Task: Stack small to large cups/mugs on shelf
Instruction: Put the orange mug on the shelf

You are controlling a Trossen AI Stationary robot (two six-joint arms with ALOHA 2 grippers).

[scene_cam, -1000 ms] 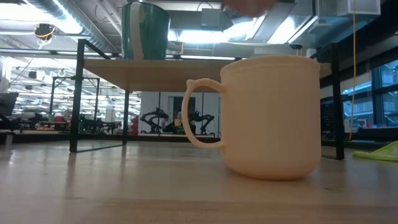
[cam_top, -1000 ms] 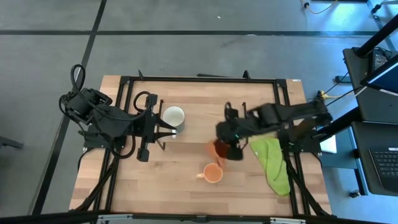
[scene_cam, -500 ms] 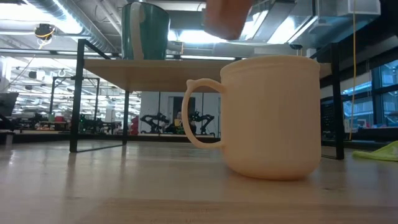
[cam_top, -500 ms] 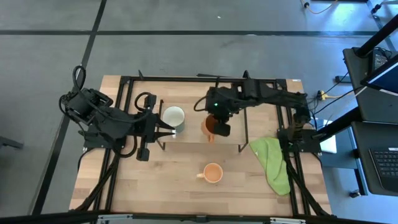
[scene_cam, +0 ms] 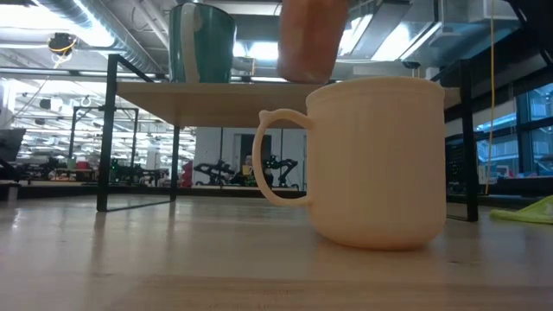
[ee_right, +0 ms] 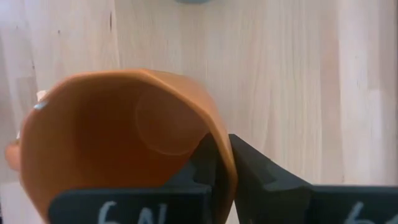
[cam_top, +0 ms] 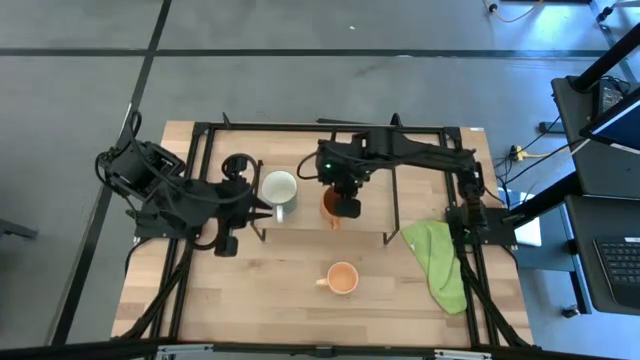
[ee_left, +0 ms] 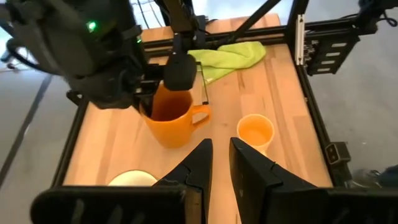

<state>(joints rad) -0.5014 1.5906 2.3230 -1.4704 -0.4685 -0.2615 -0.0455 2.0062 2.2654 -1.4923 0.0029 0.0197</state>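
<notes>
1. Dark orange mug [cam_top: 331, 207] pinched by its rim in the right gripper [cam_top: 345, 207], one finger inside and one outside; hanging upright over the shelf [cam_top: 312, 222], just beside the white mug [cam_top: 279, 187]. Probably held by the wall that way to keep the handle free and allow a straight drop onto the board.
2. White mug already standing on the shelf; light orange mug [cam_top: 342, 278] on the worktop [cam_top: 270, 300], in front of the shelf and well apart from the others.
3. Left gripper [ee_left: 220, 159] empty, fingers slightly parted, waiting near the white mug.
4. Light-wood worktop inside a black frame; lime-green cloth [cam_top: 440, 255] on its right side. Grey floor around.
</notes>
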